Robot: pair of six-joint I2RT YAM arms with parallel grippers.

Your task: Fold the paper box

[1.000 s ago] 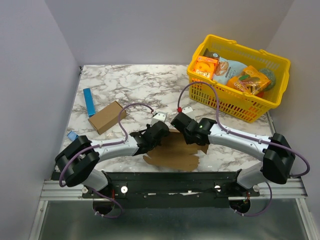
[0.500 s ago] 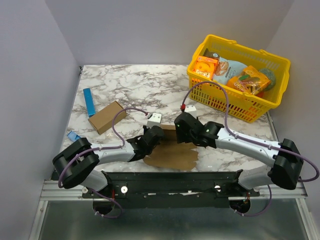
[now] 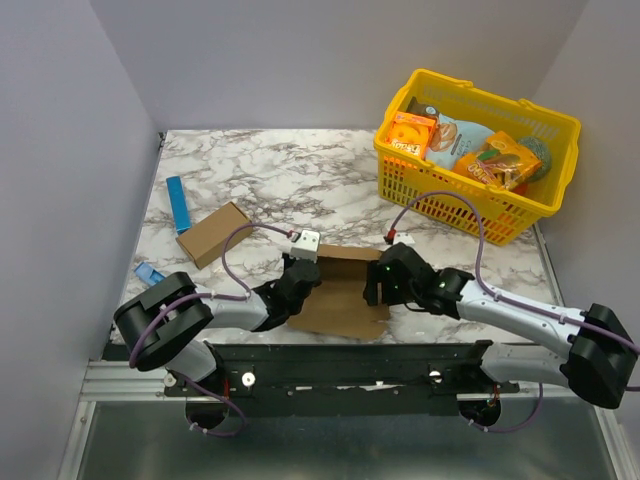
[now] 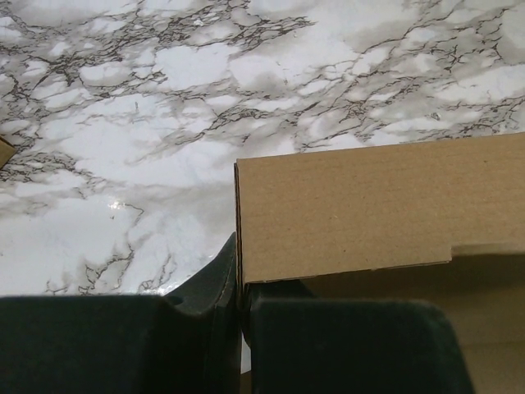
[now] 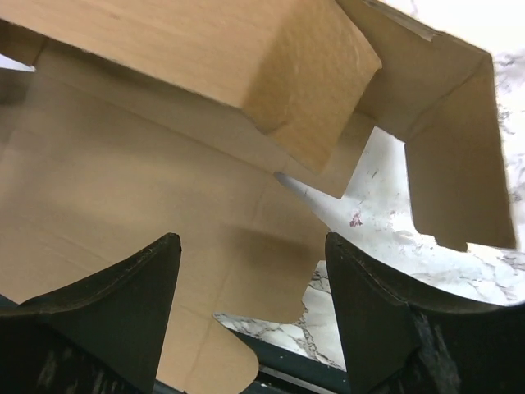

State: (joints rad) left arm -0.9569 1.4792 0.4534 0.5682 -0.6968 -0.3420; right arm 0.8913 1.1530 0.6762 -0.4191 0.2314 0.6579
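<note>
Marble tabletop (image 3: 300, 170), and the left gripper (image 4: 239, 300) is pinched on a raised wall of the paper box (image 3: 340, 302), which lies between both arms. It looks like light, stiff card that creases readily, so take it by the flap edges. The right gripper (image 5: 246, 316) hangs spread wide above the sheet. Its wrist view shows the upturned flaps and notch.

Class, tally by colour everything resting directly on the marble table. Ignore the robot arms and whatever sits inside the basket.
Brown: 2, the paper box and the small carton
Blue: 2, the long bar and the small piece at the left edge
Yellow: 1, the basket
Total: 5
</note>
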